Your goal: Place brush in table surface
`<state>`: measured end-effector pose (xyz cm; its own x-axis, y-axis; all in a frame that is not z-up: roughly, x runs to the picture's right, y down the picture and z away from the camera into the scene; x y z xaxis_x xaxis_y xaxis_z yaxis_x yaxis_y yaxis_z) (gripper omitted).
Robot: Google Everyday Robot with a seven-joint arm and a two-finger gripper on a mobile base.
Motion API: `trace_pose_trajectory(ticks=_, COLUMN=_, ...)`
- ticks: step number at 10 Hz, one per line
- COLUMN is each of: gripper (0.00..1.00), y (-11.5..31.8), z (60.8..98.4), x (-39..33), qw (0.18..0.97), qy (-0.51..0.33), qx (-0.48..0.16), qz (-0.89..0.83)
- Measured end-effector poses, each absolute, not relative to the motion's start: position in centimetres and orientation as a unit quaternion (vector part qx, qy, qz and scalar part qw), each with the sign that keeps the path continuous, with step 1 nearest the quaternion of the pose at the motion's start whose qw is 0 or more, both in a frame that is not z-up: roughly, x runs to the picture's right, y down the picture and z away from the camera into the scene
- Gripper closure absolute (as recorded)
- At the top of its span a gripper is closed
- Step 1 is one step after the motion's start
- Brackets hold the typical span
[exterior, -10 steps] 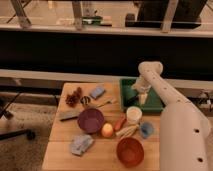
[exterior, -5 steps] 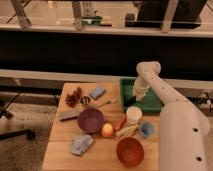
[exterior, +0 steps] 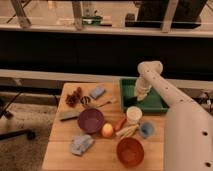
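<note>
Tray (exterior: 159, 106) w/ claw (exterior: 139, 95) shut inside, brush visible at its left

Slatted wooden surface (exterior: 102, 150), lower centre, bears green tray (exterior: 156, 103) at upper right (claw (exterior: 139, 96) inside), purple bowl (exterior: 90, 120), white cup (exterior: 133, 114), orange bowl (exterior: 130, 151).

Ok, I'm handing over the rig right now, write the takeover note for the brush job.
Gripper: shut, down inside the green tray at the table's back right.
Brush: dark handle visible in the tray, just left of the gripper.
Done: reach into the tray, with the gripper shut there.
Left: lift, confirm the brush is held, set it on the table surface, release.
</note>
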<state>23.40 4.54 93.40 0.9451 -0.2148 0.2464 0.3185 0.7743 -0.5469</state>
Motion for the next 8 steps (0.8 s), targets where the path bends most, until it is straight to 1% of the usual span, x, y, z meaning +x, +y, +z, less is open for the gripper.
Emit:
trace_pose_trajectory(ticks=5, gripper=1.00, y=3.4, z=90.3, x=23.4, qw=0.944, qy=-0.078, qx=-0.284, qz=-0.147)
trace_pose_trajectory(ticks=8, gripper=1.00, y=2.9, z=89.2, x=23.8, qw=0.947, qy=-0.072, qx=-0.275, qz=-0.149)
